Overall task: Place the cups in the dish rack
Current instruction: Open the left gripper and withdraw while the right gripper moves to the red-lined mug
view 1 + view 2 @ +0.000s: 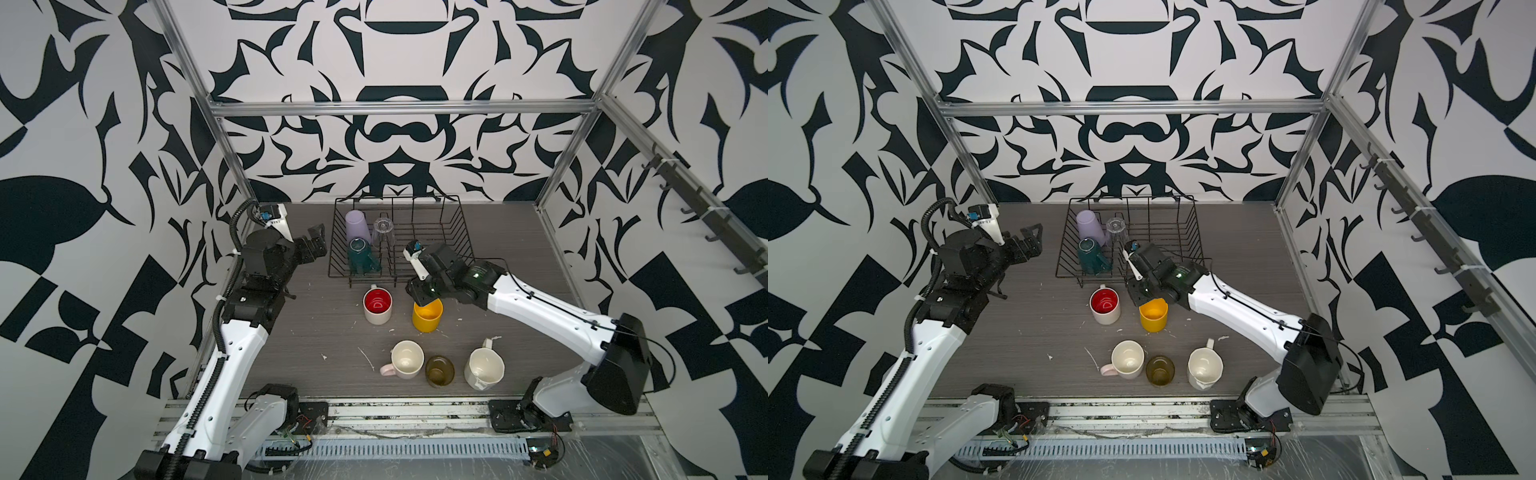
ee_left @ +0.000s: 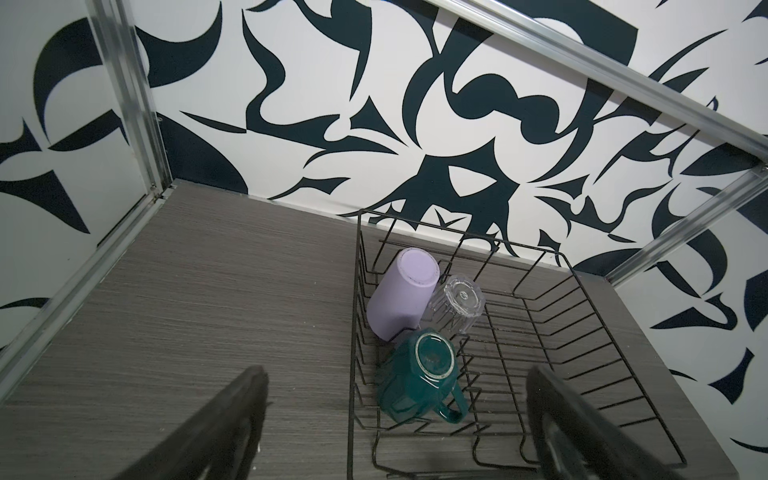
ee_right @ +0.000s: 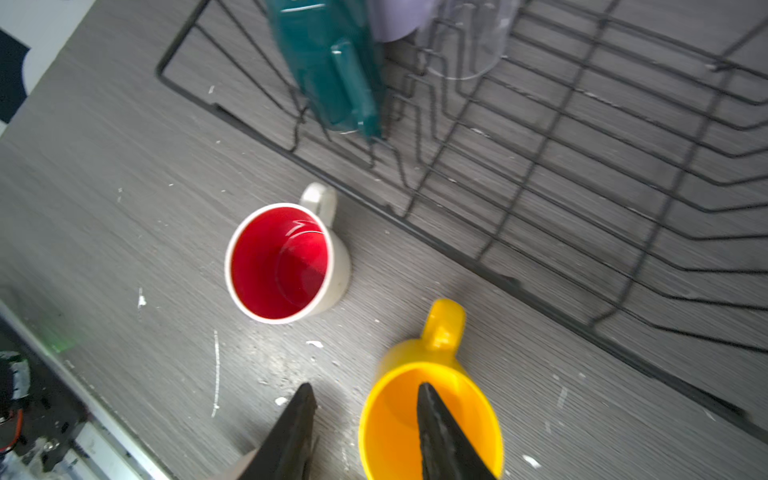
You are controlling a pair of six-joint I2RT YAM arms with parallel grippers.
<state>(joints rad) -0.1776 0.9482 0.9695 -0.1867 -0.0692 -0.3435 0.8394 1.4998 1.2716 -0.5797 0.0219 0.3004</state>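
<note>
Yellow mug stands upright on the bench, near the dish rack. Right fingers are spread, straddling its wall; left fingers are spread, empty. Rigid, glossy, probably slippery: pinch the wall.

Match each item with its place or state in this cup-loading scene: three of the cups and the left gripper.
1 lilac tumbler
2 yellow mug
3 olive glass
4 left gripper

A open, empty
B upside down in the dish rack
C upright between cream mug and white faceted mug
D right gripper finger inside it

Pairs: 1-B, 2-D, 3-C, 4-A
</note>
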